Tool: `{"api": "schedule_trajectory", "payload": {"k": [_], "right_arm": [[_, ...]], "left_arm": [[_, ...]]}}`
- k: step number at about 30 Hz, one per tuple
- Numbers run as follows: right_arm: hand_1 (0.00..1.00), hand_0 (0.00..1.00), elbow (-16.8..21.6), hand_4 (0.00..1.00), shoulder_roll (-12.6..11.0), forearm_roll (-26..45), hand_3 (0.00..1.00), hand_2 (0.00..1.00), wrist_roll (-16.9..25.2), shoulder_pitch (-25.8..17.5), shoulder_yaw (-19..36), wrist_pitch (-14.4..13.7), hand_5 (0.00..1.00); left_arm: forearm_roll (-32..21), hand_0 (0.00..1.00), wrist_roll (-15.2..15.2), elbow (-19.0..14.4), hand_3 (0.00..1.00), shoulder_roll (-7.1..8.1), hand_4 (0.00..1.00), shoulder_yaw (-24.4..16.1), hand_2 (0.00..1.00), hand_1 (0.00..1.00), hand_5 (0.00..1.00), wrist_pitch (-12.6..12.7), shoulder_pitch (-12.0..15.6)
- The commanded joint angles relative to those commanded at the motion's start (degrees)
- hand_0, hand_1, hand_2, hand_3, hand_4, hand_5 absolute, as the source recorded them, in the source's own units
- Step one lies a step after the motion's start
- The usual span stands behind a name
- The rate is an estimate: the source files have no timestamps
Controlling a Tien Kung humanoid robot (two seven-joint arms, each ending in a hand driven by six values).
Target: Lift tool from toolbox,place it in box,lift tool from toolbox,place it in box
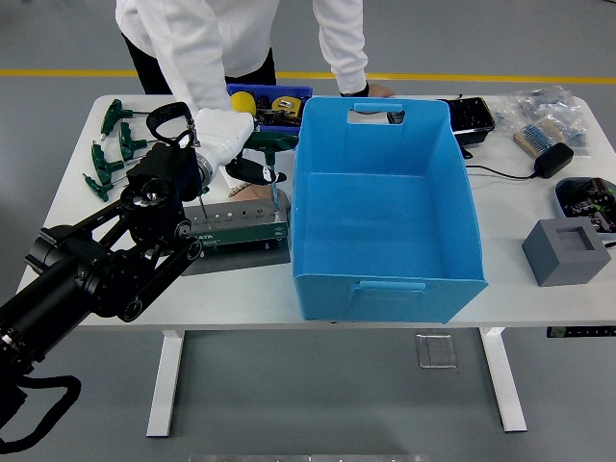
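A green tool rack (236,229) lies on a grey mat left of the big blue box (385,298), which holds nothing. A green T-handle tool (272,142) stands with its thin shaft (273,190) at the rack's right end. My left hand (252,171), white with black fingertips, hangs over the rack just left of that tool. Its fingers point down and right, nearly closed, holding nothing. A person's hand (252,193) rests on the rack under my hand. My right arm is out of view.
Several green T-handle keys (108,146) lie at the far left. A small blue bin (271,100) with yellow items stands behind the rack. The person's other hand (373,90) leans on the far edge. A black tray (474,116), a black adapter (553,159) and a grey block (566,250) are at the right.
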Motion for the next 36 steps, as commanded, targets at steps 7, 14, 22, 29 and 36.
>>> {"api": "schedule_trajectory", "payload": {"k": [7, 14, 22, 29, 36], "right_arm": [[0.724, 0.713, 0.0, 0.998, -0.2, -1.2, 0.853, 0.825, 0.1, 0.1, 0.6, -0.1, 0.998], [0.723, 0.707, 0.0, 0.998, -0.4, -1.2, 0.849, 0.82, 0.2, 0.4, 0.2, -0.1, 0.998], [0.717, 0.706, 0.0, 0.998, -0.6, -2.0, 0.85, 0.818, 0.1, 0.7, 0.3, -0.1, 0.998], [0.71, 0.706, 0.0, 0.998, -0.7, -2.6, 0.843, 0.815, 0.0, 0.9, 0.5, -0.2, 0.998], [0.711, 0.707, 0.0, 0.998, -0.7, -2.8, 0.842, 0.814, 0.1, 1.0, 0.6, -0.3, 0.998]], "left_arm": [[0.0, 0.212, 0.4, 0.7, 0.323, -0.19, 0.998, 0.3, 0.201, 0.144, 0.707, 0.9, -0.6], [0.0, 0.197, 1.1, 1.9, 0.308, -0.38, 0.998, 0.7, 0.164, 0.115, 0.705, 1.0, -0.9], [0.0, 0.175, 2.9, 2.2, 0.306, -0.72, 0.998, 1.0, 0.132, 0.078, 0.706, 1.5, -1.2], [0.0, 0.144, 3.8, 2.4, 0.275, -0.92, 0.998, 1.2, 0.1, 0.039, 0.707, 2.9, -1.5], [0.0, 0.094, 3.9, 2.6, 0.216, -1.02, 0.998, 1.5, 0.059, 0.003, 0.707, 3.4, -1.4]]}}
